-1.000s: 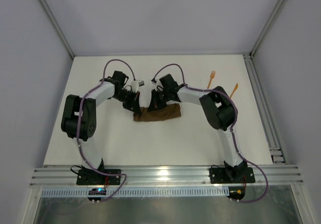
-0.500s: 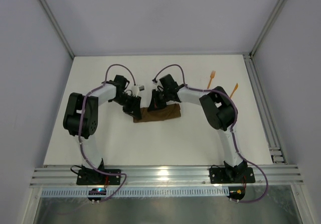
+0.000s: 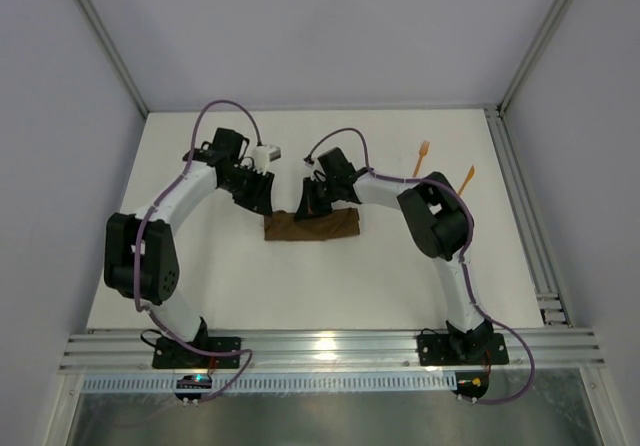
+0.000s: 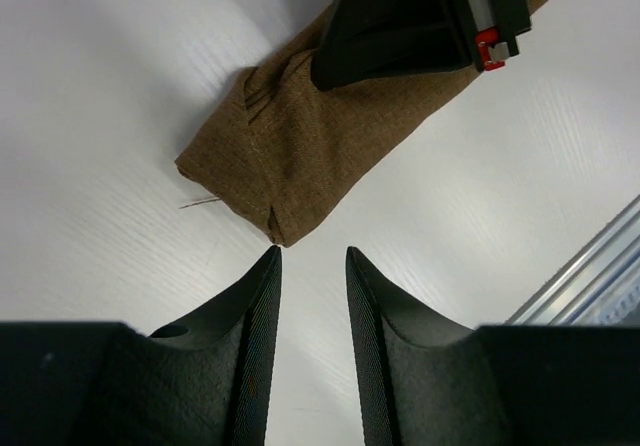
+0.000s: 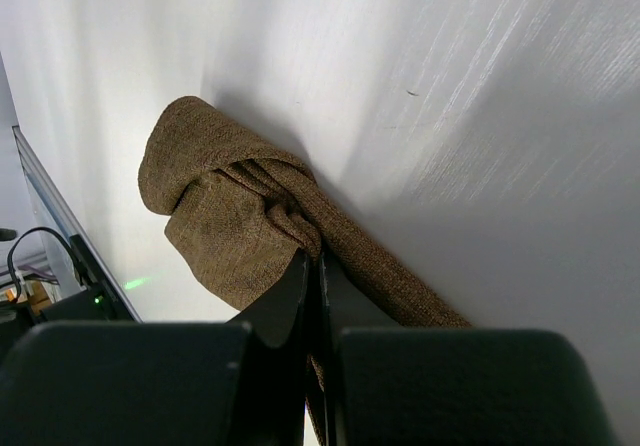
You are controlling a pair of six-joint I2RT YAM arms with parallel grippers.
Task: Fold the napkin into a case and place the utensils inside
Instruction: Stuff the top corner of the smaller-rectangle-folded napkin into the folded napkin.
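Overhead camera looks down; both wrist cameras closely share the folded napkin (image 4: 300, 156).

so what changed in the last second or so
The left gripper opened, let go of the left end of the case and drew back toward the far left. Its jaws now stand apart with nothing between them. The right gripper stayed shut, pinching the cloth. The case did not shift, and the fork and the other utensil lie untouched at the far right.
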